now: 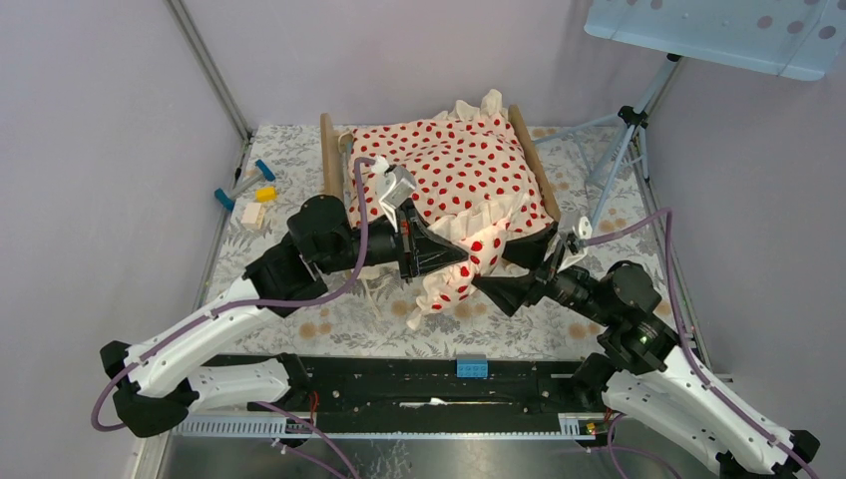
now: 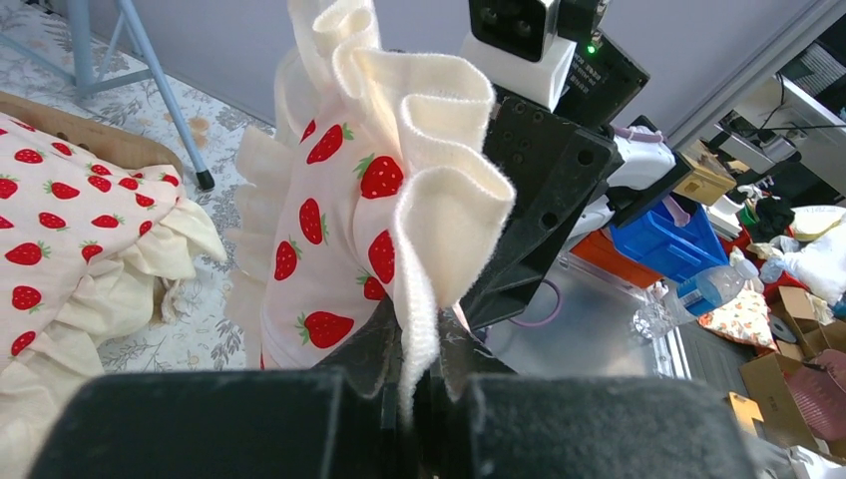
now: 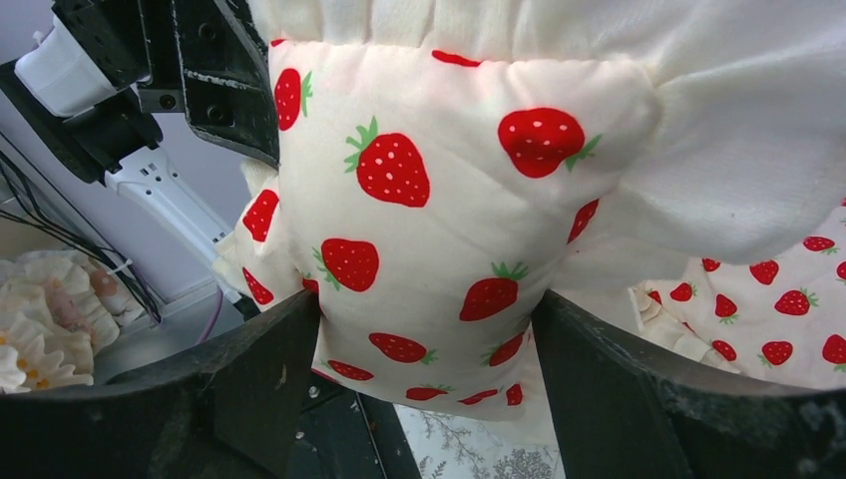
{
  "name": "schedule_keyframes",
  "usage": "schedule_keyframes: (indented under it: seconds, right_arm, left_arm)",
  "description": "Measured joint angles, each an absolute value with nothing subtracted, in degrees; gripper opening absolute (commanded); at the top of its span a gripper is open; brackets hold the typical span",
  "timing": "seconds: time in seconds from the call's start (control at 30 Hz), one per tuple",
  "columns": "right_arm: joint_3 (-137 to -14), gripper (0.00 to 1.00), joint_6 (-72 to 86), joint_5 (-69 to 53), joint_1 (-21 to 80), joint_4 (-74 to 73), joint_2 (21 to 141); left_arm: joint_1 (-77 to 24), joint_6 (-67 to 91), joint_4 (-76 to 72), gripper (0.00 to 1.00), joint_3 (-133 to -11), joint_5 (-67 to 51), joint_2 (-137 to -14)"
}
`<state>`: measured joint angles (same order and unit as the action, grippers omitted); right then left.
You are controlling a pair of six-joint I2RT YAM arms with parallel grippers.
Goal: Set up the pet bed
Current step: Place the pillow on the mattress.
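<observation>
The pet bed (image 1: pixel 330 155) stands at the back of the table, its light-wood end boards showing. A cream strawberry-print blanket (image 1: pixel 449 165) covers its top. In front of the bed a small matching ruffled pillow (image 1: pixel 469 261) hangs above the table. My left gripper (image 2: pixel 436 344) is shut on the pillow's cream ruffle (image 2: pixel 439 200). My right gripper (image 3: pixel 429 329) stands open wide from the other side. The pillow's padded body (image 3: pixel 429 220) bulges between its two fingers (image 3: pixel 269 369) and touches both. The mattress is hidden under the blanket.
Several small toy bricks (image 1: pixel 254 200) lie at the table's left edge. A tripod (image 1: pixel 624 140) stands at the back right beside the bed. A blue block (image 1: pixel 472 365) sits on the black base rail. Purple walls close in on three sides.
</observation>
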<state>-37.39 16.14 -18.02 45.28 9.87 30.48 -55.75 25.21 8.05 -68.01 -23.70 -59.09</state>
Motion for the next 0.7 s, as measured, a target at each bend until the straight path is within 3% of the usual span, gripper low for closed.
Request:
schedule_keyframes:
  seconds: [0.03,0.2,0.23,0.27,0.33,0.37,0.4,0.57,0.7]
  right_arm:
    - [-37.0,0.71,16.5,-18.0,45.3,10.5,30.7]
    - [-35.6,0.14,18.7,-17.6,45.3,14.4,32.1]
    - [-35.6,0.06,19.3,-17.6,45.3,15.0,32.6]
    - [-35.6,0.00,20.0,-17.3,45.3,15.6,33.1]
    - [-35.6,0.00,21.1,-16.2,45.3,15.8,33.8]
    - [-35.7,0.00,21.7,-15.4,45.3,15.5,34.1]
    - [-35.9,0.00,22.3,-14.7,45.3,15.0,34.5]
    - [-43.9,0.00,25.6,-11.2,45.3,7.0,42.5]
    - [-60.2,0.00,27.0,-10.5,45.3,-1.7,56.4]
  left_arm:
    - [-55.7,25.2,8.0,0.00,-68.1,-23.6,-59.1]
    - [-55.1,25.4,8.0,0.00,-68.2,-22.7,-59.2]
    - [-55.0,25.5,8.0,0.05,-68.2,-22.2,-59.3]
    - [-54.9,25.5,8.0,0.22,-68.3,-21.4,-59.4]
    - [-54.5,25.6,8.9,0.68,-68.7,-19.3,-59.5]
    - [-54.2,25.3,9.9,0.87,-69.3,-17.8,-59.5]
    - [-54.0,25.1,11.1,0.97,-70.1,-16.3,-59.5]
    - [-52.8,24.6,19.8,0.99,-79.8,-1.3,-59.0]
    - [-52.6,23.9,26.1,0.99,-85.8,11.3,-55.8]
